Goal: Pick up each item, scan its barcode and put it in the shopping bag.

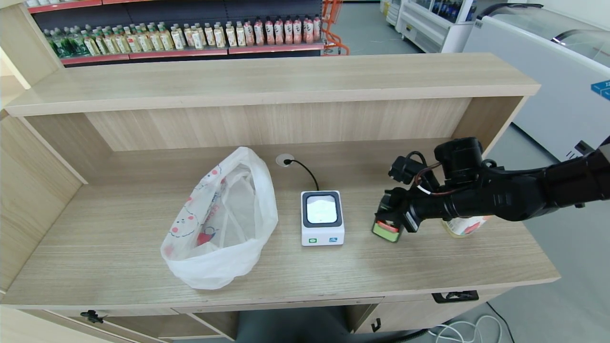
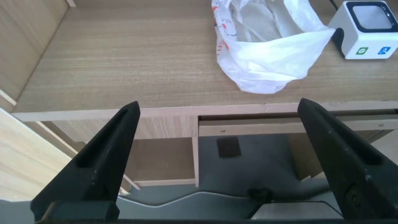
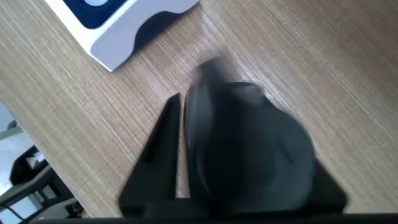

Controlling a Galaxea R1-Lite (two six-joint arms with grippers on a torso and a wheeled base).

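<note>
My left gripper hangs spread wide before the counter. On the counter, the shopping bag shows pink cartoon faces and the scanner has green and blue stickers. My right arm lies level, with the right gripper at the green, red-banded item just right of the scanner. I cannot tell whether it grips the item.

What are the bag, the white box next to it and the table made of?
The shopping bag looks like thin, see-through plastic film: it crinkles and shines. The white box seems hard smooth plastic with a glassy window on top. The table looks like matte wood or wood-look laminate, judging by its grain lines.
</note>
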